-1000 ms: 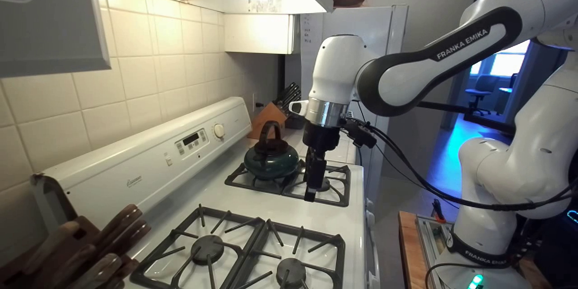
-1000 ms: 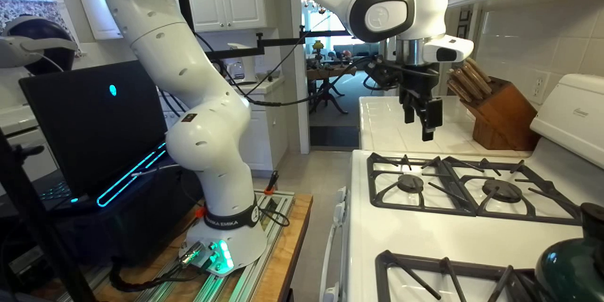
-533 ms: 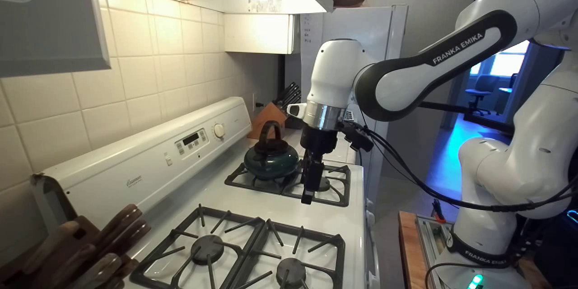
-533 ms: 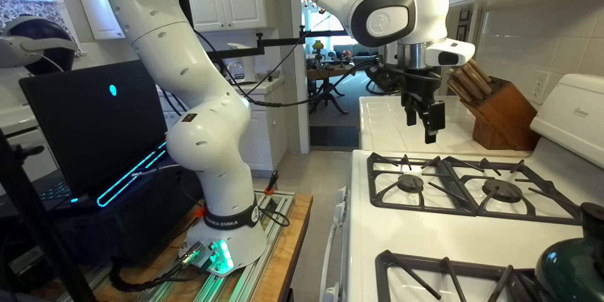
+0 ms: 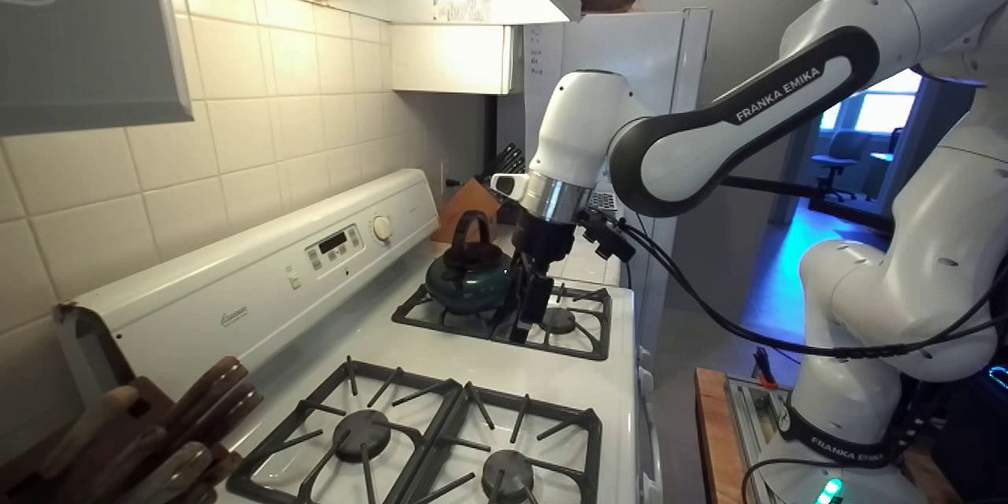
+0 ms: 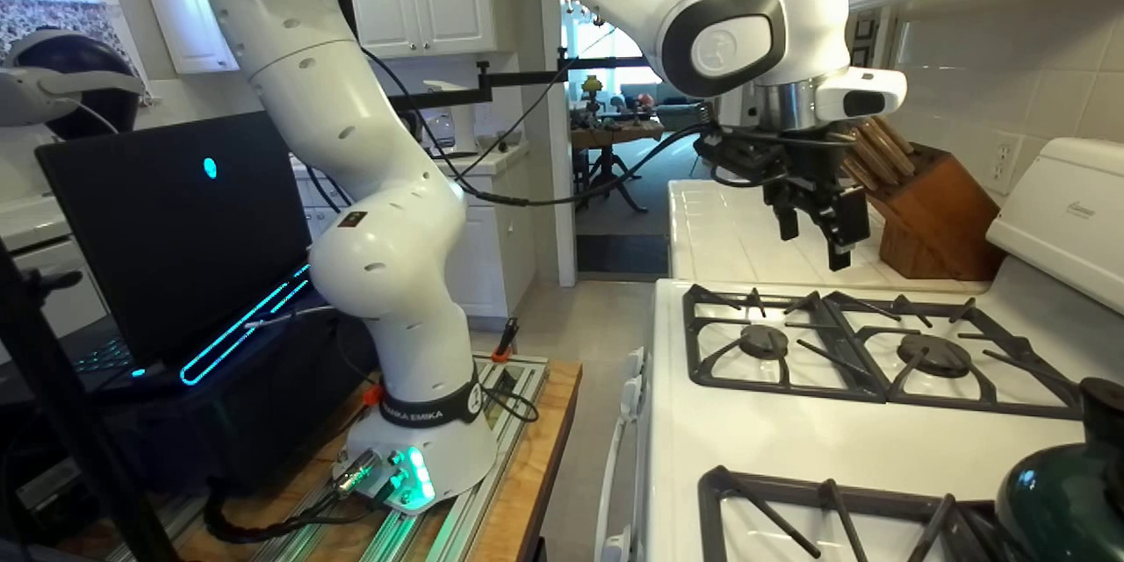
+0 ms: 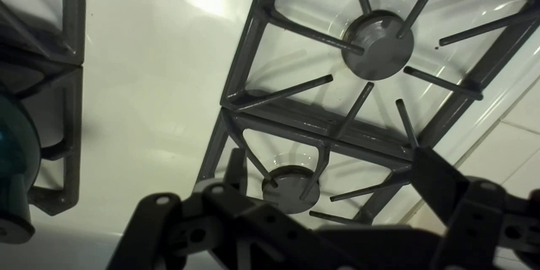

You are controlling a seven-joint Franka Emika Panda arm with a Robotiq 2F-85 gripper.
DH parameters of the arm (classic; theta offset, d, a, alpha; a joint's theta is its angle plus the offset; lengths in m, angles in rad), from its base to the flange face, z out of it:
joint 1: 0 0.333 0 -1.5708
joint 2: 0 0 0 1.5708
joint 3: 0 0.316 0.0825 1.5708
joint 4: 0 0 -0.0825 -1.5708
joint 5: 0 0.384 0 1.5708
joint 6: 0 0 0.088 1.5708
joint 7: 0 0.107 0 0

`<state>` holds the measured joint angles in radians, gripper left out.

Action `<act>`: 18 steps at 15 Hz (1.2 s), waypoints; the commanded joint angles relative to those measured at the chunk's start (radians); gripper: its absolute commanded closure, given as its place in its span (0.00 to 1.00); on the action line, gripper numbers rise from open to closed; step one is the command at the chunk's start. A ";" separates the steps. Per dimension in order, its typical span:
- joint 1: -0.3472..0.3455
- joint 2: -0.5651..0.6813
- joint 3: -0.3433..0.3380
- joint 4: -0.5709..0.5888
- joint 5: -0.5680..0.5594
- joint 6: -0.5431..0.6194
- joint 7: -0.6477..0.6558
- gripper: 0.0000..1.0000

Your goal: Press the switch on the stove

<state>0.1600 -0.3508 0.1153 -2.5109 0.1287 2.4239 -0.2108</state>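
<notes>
The white stove [image 5: 488, 366] has black grates and a raised back panel [image 5: 260, 299], seen in an exterior view. Among the buttons of the panel's dark control cluster [image 5: 334, 246], the switch is too small to single out. My gripper [image 6: 814, 248] hangs in the air above the stove, apart from the panel and tilted with its fingertips toward it. Seen from the wrist, the gripper [image 7: 329, 156] is open, its fingers [image 7: 237, 168] wide apart. Only grates and a burner cap [image 7: 291, 190] appear beyond that gap. The control cluster lies outside the wrist view.
A dark green kettle [image 5: 457, 283] sits on a rear grate, behind the gripper in that exterior view. The panel also carries a cream knob [image 5: 382, 228]. Knife blocks stand at both ends of the stove, including a wooden one [image 6: 940, 211]. A lit hood hangs overhead.
The arm has shifted toward the back panel, and the gripper has tilted so that its fingertips swing toward the panel. Its fingers stay apart. Kettle and stove look the same.
</notes>
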 commanded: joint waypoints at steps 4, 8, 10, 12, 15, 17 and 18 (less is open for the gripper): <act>0.045 0.108 -0.073 0.024 0.027 0.199 -0.171 0.00; 0.049 0.174 -0.074 0.052 0.012 0.272 -0.212 0.08; 0.046 0.206 -0.069 0.077 0.005 0.292 -0.220 0.34; 0.038 0.242 -0.061 0.116 -0.013 0.296 -0.220 0.49; 0.033 0.287 -0.049 0.172 -0.021 0.307 -0.237 0.70; 0.031 0.314 -0.040 0.200 -0.026 0.326 -0.259 0.84; 0.030 0.324 -0.035 0.208 -0.028 0.344 -0.272 0.90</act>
<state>0.1959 -0.0875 0.0666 -2.3557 0.1283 2.7198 -0.4468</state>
